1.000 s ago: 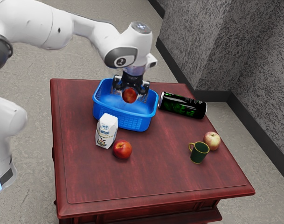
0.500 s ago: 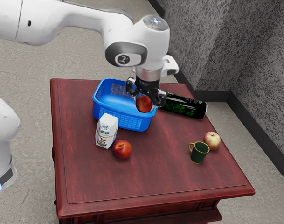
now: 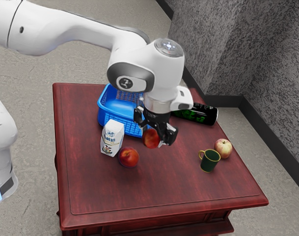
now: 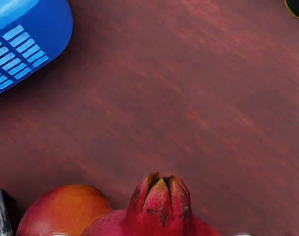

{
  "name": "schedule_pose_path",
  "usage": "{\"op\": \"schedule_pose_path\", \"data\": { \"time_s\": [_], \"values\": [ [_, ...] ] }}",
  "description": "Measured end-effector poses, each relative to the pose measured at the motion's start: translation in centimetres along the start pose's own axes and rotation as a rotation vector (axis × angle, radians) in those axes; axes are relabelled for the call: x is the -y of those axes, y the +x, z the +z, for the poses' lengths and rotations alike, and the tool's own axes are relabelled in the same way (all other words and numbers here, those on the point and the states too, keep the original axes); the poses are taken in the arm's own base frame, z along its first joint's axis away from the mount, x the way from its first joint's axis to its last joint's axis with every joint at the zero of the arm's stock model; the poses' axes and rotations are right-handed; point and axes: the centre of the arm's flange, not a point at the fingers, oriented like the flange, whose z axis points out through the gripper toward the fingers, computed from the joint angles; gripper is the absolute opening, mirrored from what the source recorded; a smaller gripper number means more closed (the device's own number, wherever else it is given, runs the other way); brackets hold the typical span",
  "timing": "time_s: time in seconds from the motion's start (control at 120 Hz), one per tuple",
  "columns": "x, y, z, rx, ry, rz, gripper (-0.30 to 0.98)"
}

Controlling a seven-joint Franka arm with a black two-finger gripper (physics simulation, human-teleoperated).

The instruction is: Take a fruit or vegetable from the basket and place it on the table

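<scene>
Gripping a round red pomegranate [image 3: 151,138] between its two fingers, the black gripper [image 3: 153,134] holds it outside the blue plastic basket [image 3: 121,126], above the dark red wooden table [image 3: 164,187]. The basket is near the hand, toward the exterior view's left. On that same side, a round red-orange fruit [image 3: 128,157] lies close to the hand, with a white printed carton [image 3: 112,139] upright just beyond it. Toward the exterior view's right of the hand are a black-and-green cylindrical can [image 3: 196,114] on its side, a dark green mug [image 3: 209,161] with a yellow rim, and a pale red-and-yellow apple [image 3: 223,147].
</scene>
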Motion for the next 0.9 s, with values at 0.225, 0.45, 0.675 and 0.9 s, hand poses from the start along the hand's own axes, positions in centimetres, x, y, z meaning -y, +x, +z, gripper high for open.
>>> {"op": "schedule_pose_path", "data": {
  "time_s": [0.225,0.45,0.675,0.9],
  "values": [
    [-0.8,0.2,2.0,0.029,-0.019,0.008,0.4],
    [-2.5,-0.3,2.6,0.016,-0.083,0.033,0.41],
    [-2.6,1.5,5.6,0.09,-0.108,-0.003,0.4],
    [-2.5,3.2,7.4,0.126,-0.122,-0.029,0.4]
  ]
}}
